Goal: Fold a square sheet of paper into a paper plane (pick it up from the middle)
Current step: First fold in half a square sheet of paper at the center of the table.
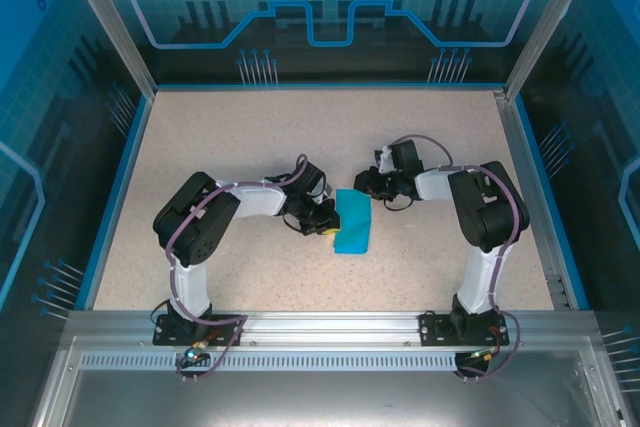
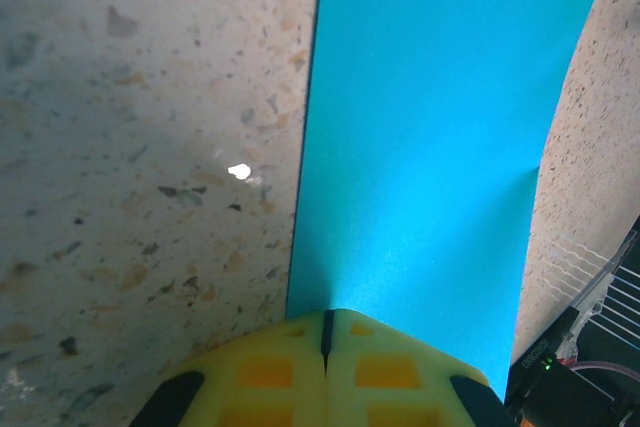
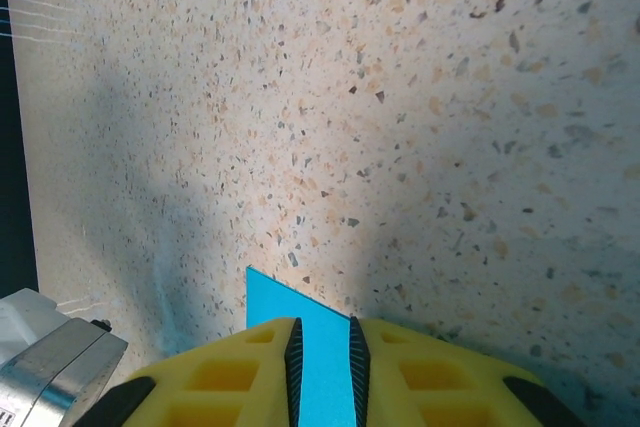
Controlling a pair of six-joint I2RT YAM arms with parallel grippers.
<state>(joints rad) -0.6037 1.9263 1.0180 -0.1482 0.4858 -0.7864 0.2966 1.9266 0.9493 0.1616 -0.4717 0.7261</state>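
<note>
The square sheet of paper (image 1: 354,229) lies on the speckled table as a teal-blue upright rectangle between the two arms. My left gripper (image 1: 324,221) is shut, and its yellow fingertips sit at the paper's left edge. In the left wrist view the paper (image 2: 430,147) stretches flat ahead of the shut left gripper (image 2: 327,319). My right gripper (image 1: 363,185) is over the paper's far right corner. In the right wrist view the right gripper (image 3: 324,327) stands open by a narrow gap, and the paper's corner (image 3: 272,299) shows through and just beyond that gap.
Blue rims (image 1: 112,197) and transparent walls bound the table on three sides. An aluminium rail (image 1: 320,325) carrying both arm bases runs along the near edge. Part of the right arm (image 2: 575,367) shows just beyond the paper's far side.
</note>
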